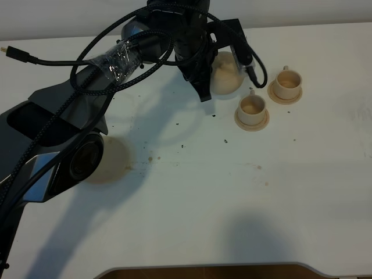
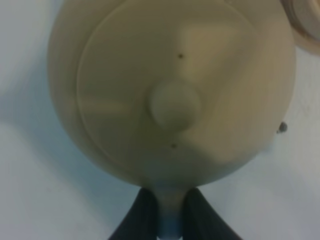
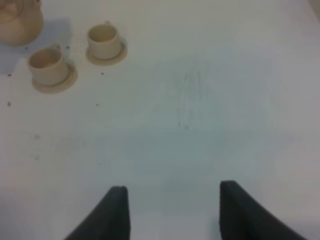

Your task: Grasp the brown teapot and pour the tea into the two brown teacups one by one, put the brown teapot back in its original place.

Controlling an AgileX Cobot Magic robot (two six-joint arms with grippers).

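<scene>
The brown teapot [image 1: 228, 77] is at the back of the table, just left of the two brown teacups [image 1: 251, 109] [image 1: 286, 84], each on its small saucer. My left gripper [image 1: 209, 72] reaches across and is shut on the teapot's handle [image 2: 170, 207]. The left wrist view looks down on the lid and its knob [image 2: 175, 105], with the pot upright. The original place, a wide tan saucer [image 1: 113, 157], lies at the left, partly hidden by my left arm. My right gripper [image 3: 172, 210] is open and empty over bare table, far from the teapot [image 3: 17, 22] and the cups [image 3: 47, 65] [image 3: 104, 39].
Dark specks and tea stains [image 1: 152, 157] dot the white table. A loose black cable with a plug [image 1: 14, 53] hangs over the back left. The table's front edge [image 1: 209, 268] has a cut-out. The right arm does not show in the high view.
</scene>
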